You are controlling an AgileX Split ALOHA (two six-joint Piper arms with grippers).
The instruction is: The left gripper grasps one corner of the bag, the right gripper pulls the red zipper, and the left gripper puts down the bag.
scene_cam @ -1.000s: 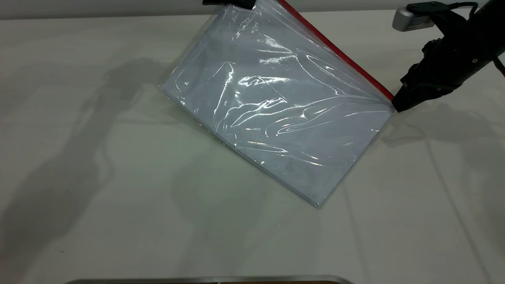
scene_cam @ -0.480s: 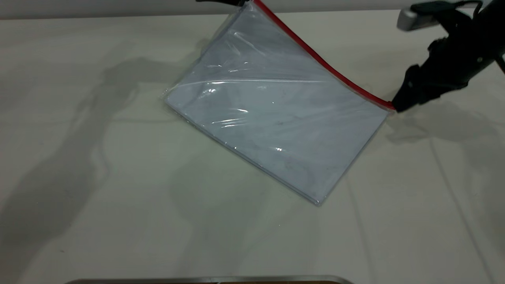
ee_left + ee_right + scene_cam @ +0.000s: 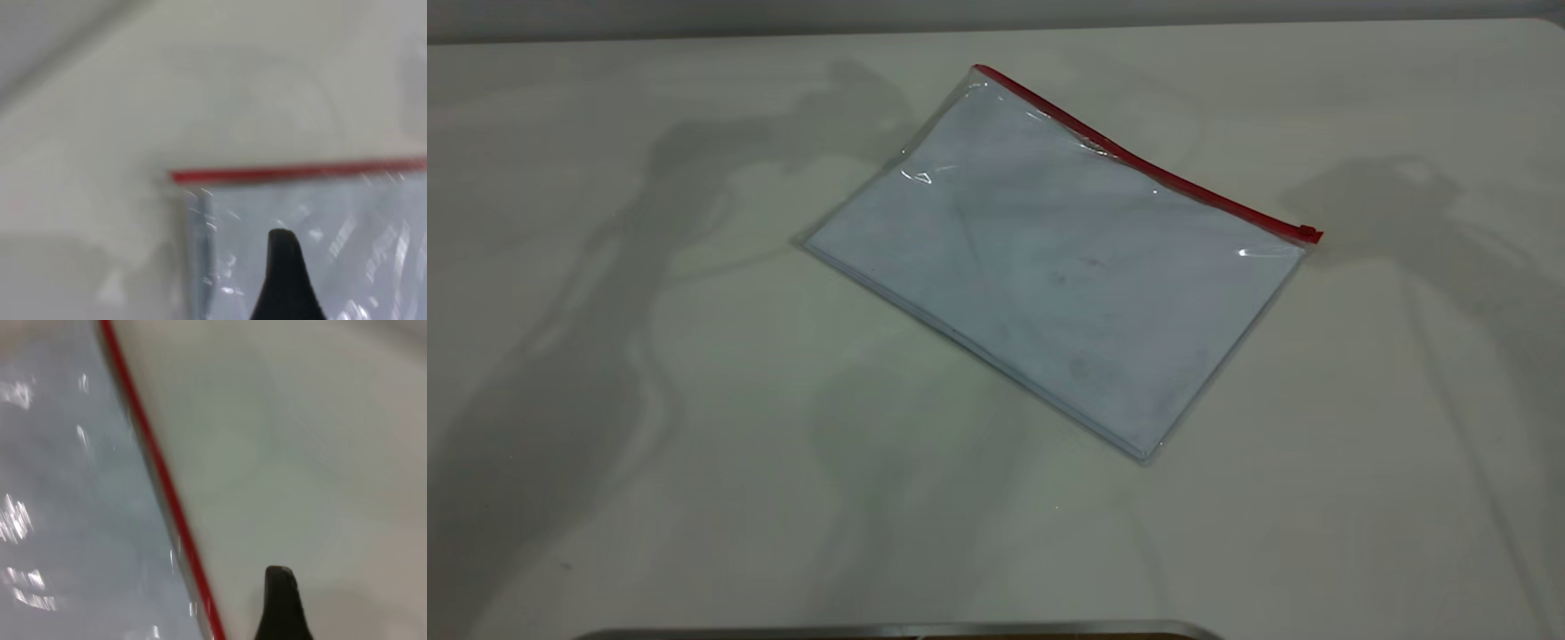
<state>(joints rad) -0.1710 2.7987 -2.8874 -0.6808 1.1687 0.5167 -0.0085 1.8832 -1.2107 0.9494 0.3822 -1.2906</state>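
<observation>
Lying flat on the white table point(image 3: 694, 462), askew near its middle: the bag point(image 3: 1058, 276), clear plastic over white paper sheets point(image 3: 1049, 293), nothing gripping it. Along its far long edge, the red zipper point(image 3: 1138, 164), with the slider tab point(image 3: 1309, 234) at the right-hand end. Seen only as one black fingertip in each wrist view: the left gripper point(image 3: 285, 277) above the bag's corner, the right gripper point(image 3: 281, 603) over bare table beside the zipper; jaw state impossible to tell.
</observation>
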